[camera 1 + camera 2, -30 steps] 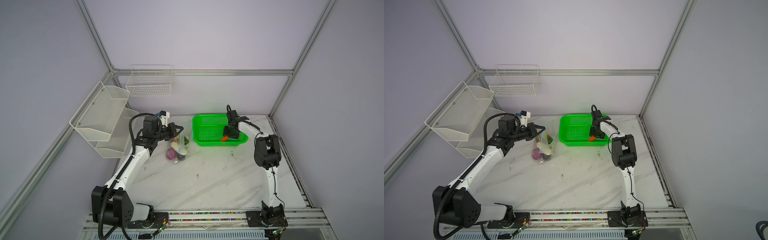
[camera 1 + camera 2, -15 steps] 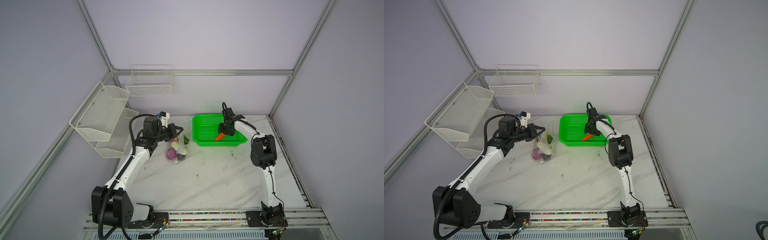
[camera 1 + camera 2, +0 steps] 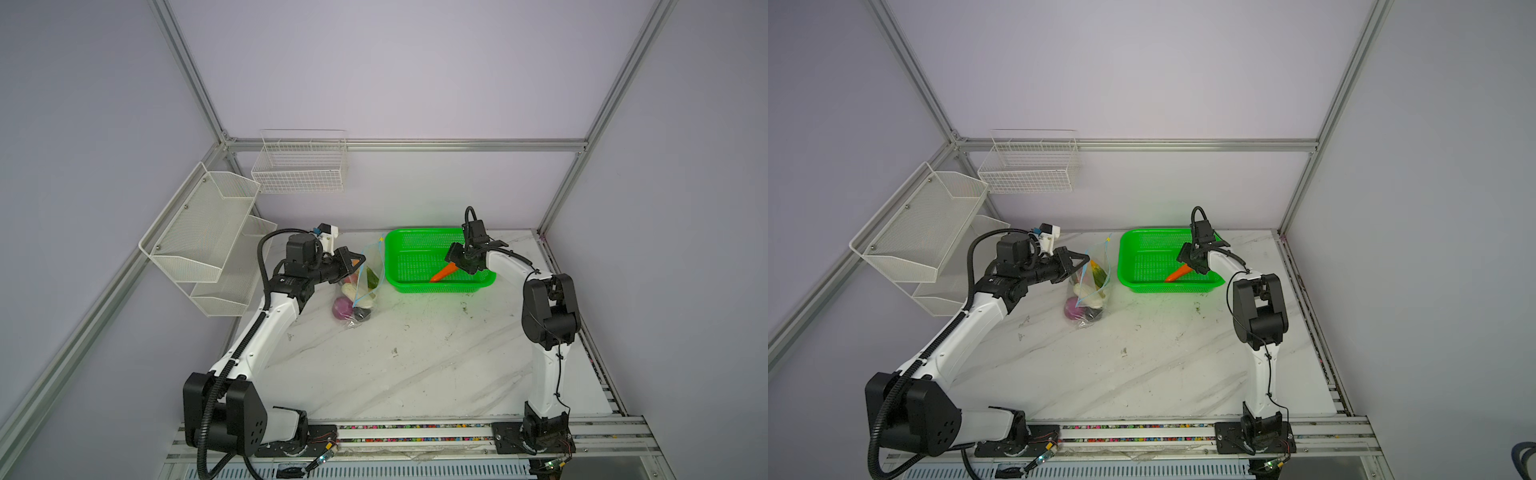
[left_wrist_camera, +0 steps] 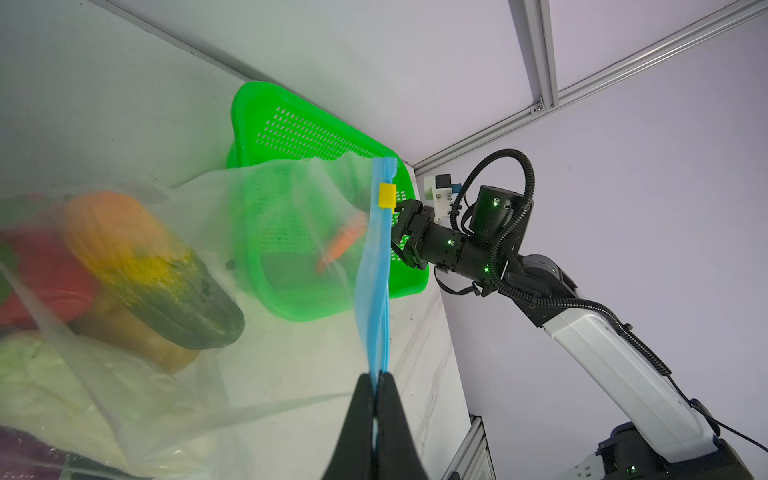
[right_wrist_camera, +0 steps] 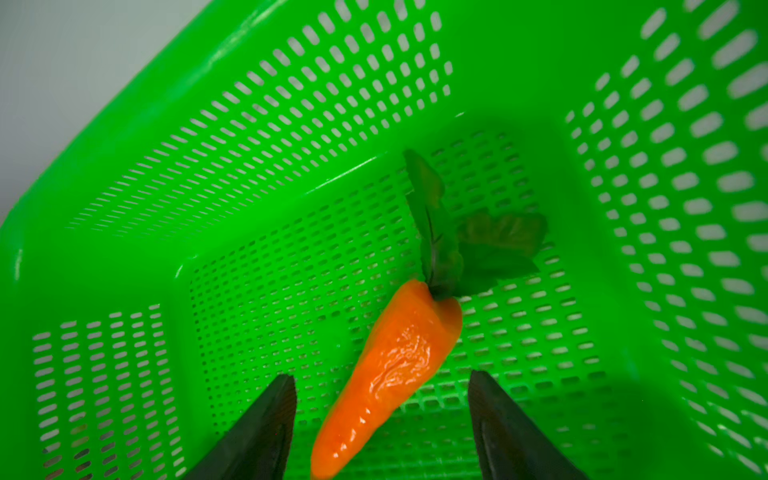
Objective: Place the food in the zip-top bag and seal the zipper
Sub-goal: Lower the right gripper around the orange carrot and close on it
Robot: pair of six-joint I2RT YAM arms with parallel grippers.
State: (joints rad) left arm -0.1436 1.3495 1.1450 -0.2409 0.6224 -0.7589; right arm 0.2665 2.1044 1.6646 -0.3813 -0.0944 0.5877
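The clear zip-top bag (image 3: pixel 369 277) (image 3: pixel 1096 277) stands left of the green basket (image 3: pixel 415 245). My left gripper (image 3: pixel 360 261) (image 4: pixel 376 380) is shut on its light blue zipper (image 4: pixel 376 291), below the yellow slider (image 4: pixel 387 195). Inside the bag lie food pieces: a yellow-and-green squash, a red pepper (image 4: pixel 37 274), a purple onion (image 3: pixel 342 308). The orange carrot (image 3: pixel 444 272) (image 3: pixel 1179 272) (image 5: pixel 390 365) rests on the basket floor. My right gripper (image 3: pixel 455 262) (image 5: pixel 380 380) is open, one finger on each side of the carrot's thin end, with gaps on both sides.
The basket's perforated walls (image 5: pixel 166 104) surround the right gripper closely. White mesh shelves (image 3: pixel 199 232) and a wire rack (image 3: pixel 299 166) hang on the back left walls. Marble tabletop (image 3: pixel 395 353) stretches toward the front rail.
My right arm swung left over the basket, then back right, and the carrot shifted slightly. The left gripper and the bag have not moved.
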